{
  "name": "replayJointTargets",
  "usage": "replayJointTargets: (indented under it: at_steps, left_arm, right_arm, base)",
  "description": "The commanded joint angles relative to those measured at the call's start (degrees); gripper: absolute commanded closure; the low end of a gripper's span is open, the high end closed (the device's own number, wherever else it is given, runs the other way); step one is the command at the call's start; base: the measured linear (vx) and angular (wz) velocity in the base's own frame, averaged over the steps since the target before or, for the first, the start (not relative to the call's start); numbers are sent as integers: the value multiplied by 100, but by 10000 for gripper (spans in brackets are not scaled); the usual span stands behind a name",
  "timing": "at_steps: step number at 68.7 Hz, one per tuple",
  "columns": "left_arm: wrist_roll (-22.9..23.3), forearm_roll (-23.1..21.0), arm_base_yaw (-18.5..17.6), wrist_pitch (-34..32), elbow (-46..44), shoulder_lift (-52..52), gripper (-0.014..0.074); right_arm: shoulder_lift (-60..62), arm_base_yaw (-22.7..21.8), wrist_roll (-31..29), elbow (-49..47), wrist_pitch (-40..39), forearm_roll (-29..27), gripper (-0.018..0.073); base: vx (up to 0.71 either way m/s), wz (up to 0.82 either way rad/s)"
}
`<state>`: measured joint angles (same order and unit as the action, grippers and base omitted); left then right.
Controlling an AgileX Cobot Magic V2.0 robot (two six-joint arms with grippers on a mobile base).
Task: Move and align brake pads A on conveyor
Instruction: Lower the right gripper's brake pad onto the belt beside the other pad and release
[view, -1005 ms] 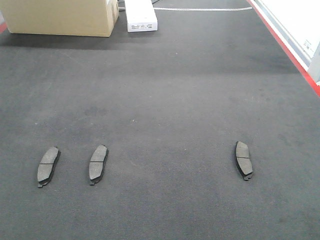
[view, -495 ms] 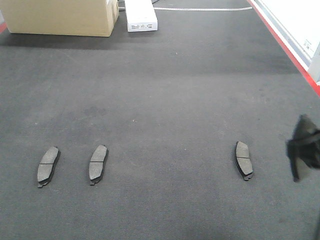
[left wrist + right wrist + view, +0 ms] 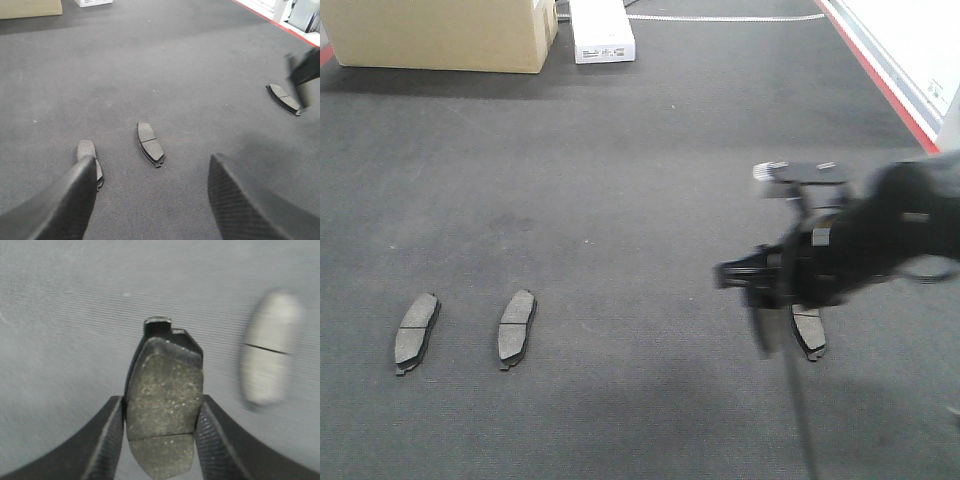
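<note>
Two brake pads lie side by side on the conveyor at the near left. A third pad lies at the near right, partly hidden behind my blurred right gripper. In the right wrist view that gripper is shut on another brake pad, held by its long edges above the belt, with the lying pad to its right. My left gripper is open and holds nothing; one pad lies ahead between its fingers, and another is half hidden by the left finger.
A cardboard box and a white box stand at the far end of the belt. A red edge strip runs along the right side, with a pale surface beyond it.
My right arm has swept in from the right edge and moved left over the right-hand pad, carrying a pad. The three pads on the belt have not moved.
</note>
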<state>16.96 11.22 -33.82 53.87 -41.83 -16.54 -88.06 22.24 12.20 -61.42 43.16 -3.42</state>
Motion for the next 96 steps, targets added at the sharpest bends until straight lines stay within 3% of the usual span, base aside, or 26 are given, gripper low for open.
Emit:
replayJointTargets:
  at_steps: [1, 20, 40, 49, 56, 75, 96]
  left_arm:
    - [6, 19, -16, -359, -125, -68, 136]
    - [6, 19, -16, -359, -125, -68, 136]
    - [6, 19, -16, -359, -125, -68, 136]
    - [6, 19, -16, -359, -125, -68, 136]
    - [6, 19, -16, -359, -125, -68, 136]
    - [6, 19, -16, -359, -125, -68, 136]
    - [6, 19, -16, -359, -125, -68, 136]
  right_arm:
    - [-299, 118, 204, -474, -278, 62, 519]
    - [-1607, 139, 177, -1301, 157, 149, 454]
    - [-2272, 139, 225, -1898, 538, 155, 126]
    - [-2049, 139, 137, -1891, 545, 342, 41]
    - [-1778, 63, 130, -1878, 701, 616, 29]
    - [-716, -549, -369, -1761, 982, 581, 31]
    - [1309, -1217, -719, -330, 261, 603, 31]
  base:
    - [0, 0]
    - [0, 0]
    - [0, 0]
    - [0, 0]
    - [0, 0]
    - [0, 0]
    - [0, 0]
